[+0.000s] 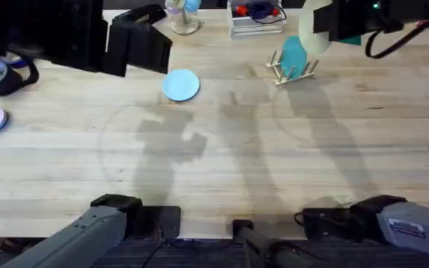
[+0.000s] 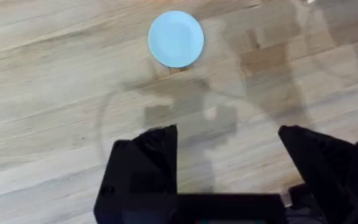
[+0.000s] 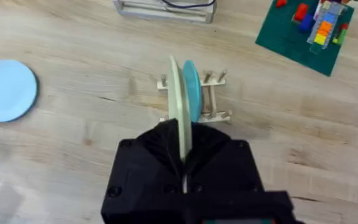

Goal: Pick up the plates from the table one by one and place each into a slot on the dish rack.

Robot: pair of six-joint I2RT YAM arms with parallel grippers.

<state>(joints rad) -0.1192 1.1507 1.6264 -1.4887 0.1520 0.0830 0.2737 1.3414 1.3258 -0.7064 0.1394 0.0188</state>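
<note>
On the left, the left gripper [image 2: 229, 163] hung over bare table [image 1: 222, 171] with its fingers spread wide and nothing between them, seemingly idle while the other arm worked. Just beyond it, the light blue plate [image 1: 180, 84] lay flat on the wood, well apart from the dish rack [image 1: 293, 69] and apparently waiting its turn. Farther right, a darker teal plate [image 3: 191, 90] stood upright between the rack's pegs. The right gripper [image 3: 182, 152] was clamped on the rim of the cream plate [image 3: 178, 102], carried on edge and parallel to the teal one, probably so it could drop straight into a free slot beside it. Whether the cream plate touched the rack could not be told; it looked just above it.
</note>
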